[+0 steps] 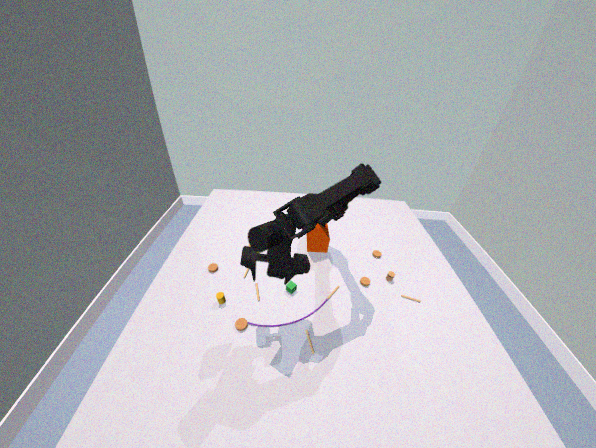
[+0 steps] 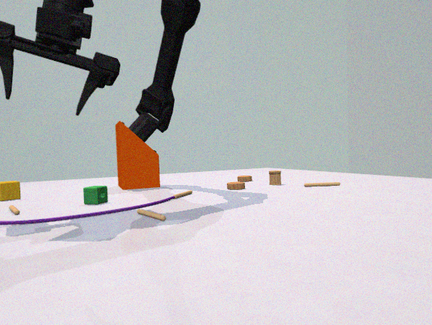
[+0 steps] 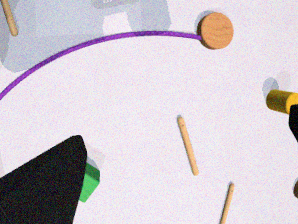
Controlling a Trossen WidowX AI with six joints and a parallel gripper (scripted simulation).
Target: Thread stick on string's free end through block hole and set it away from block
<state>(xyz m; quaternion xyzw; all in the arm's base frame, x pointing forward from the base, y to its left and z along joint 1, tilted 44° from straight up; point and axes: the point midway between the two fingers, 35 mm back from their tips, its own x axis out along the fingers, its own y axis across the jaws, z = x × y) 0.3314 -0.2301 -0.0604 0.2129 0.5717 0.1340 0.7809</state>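
Top view: a black claw (image 1: 270, 281) (image 2: 43, 106) (image 3: 188, 131) hangs above a pale table (image 1: 400, 380) (image 2: 290, 254) (image 3: 135, 110), its two fingers spread wide with nothing between them. The stick to pick up (image 1: 333, 292) (image 2: 183, 194) lies flat on the table, on the free end of a purple string (image 1: 287, 325) (image 2: 72, 217) (image 3: 100, 40). It is to the right of the claw and slightly nearer the bottom edge. Its long axis slants from the string, at lower left, to its bare end, at upper right. The string curves left to a round button (image 1: 241, 324) (image 3: 216, 31).

The fingers are set roughly left to right, so they do not straddle the stick squarely. The next move probably calls for travel to the right, a turn of the wrist to bring one finger to each side of the stick, then a descent. With just one arm, there is no choice of hand.

In the wrist view the stick is out of sight; the string leaves by the left edge. A loose stick (image 1: 257, 292) (image 2: 14, 210) (image 3: 188, 145) lies between the fingers in that view, down on the table, and could be mistaken for the right one. A green block (image 1: 291, 287) (image 2: 95, 195) (image 3: 90, 183) sits between claw and target, so a low sideways sweep might knock it.
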